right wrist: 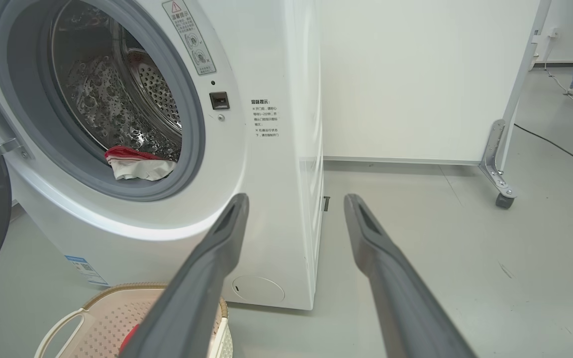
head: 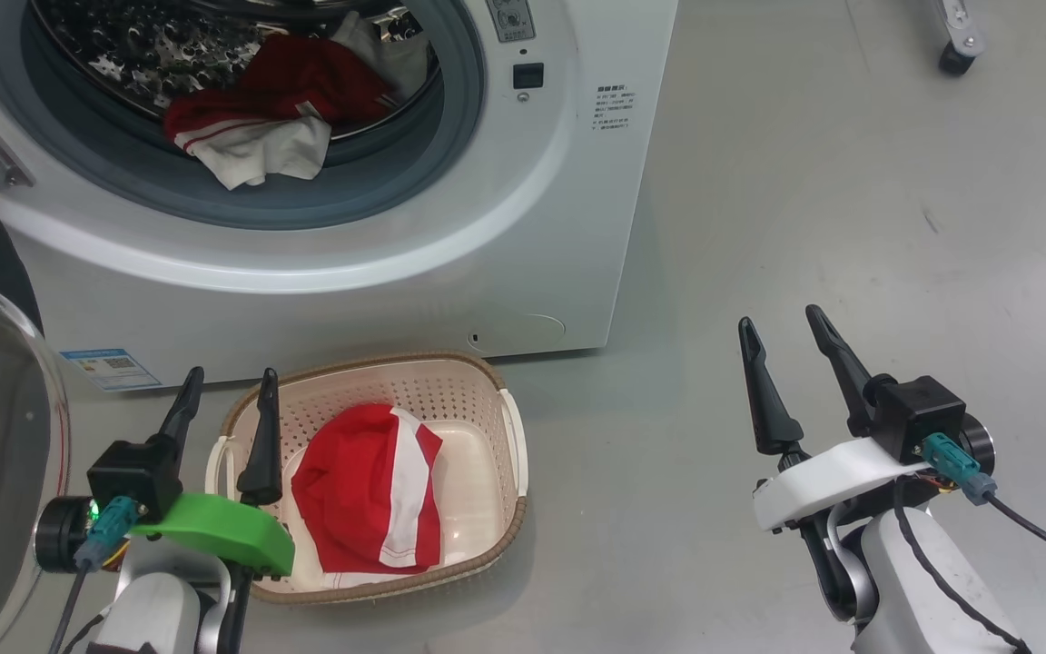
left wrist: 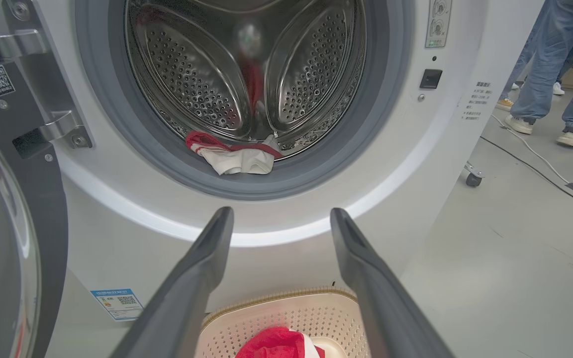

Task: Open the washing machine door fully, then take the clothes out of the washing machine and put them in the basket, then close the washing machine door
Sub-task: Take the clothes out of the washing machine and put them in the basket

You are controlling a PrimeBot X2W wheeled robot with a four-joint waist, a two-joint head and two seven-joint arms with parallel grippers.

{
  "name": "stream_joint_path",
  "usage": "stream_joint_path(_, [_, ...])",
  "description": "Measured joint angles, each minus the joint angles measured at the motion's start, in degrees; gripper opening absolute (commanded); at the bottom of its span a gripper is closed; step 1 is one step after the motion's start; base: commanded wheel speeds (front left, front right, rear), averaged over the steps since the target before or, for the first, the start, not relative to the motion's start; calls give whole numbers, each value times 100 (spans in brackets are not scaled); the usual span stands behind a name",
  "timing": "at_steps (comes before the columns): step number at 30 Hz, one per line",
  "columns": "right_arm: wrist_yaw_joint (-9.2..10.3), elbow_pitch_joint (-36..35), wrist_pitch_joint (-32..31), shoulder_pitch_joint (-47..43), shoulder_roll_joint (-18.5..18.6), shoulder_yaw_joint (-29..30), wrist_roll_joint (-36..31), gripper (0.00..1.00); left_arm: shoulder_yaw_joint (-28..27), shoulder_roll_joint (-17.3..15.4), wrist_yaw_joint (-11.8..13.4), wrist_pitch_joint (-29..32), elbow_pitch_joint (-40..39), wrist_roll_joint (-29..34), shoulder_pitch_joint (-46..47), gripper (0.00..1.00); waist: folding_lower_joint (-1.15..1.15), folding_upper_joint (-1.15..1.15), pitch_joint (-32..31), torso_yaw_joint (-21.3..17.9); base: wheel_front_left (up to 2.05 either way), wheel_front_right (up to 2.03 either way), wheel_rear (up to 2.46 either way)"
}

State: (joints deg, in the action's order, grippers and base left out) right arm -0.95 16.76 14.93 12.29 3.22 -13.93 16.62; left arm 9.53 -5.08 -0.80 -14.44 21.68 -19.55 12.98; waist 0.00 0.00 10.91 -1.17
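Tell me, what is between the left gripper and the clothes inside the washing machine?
In the left wrist view, the washing machine's white front and grey rubber ring lie between the left gripper and the clothes.

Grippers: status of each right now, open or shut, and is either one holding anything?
Left gripper: open, holding nothing.
Right gripper: open, holding nothing.
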Motion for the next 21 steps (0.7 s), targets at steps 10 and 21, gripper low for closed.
stream_joint_path(10, [-15,25,0,-172,-2,-14,5,100,0,1,158,25,-411,-4,-463,100,0,0,-219,6,0,0,0])
stream_joint_path(21, [-16,19,0,-228,-2,-14,5,100,23,1,234,144,-792,-4,-721,100,0,0,-280,1,0,0,0])
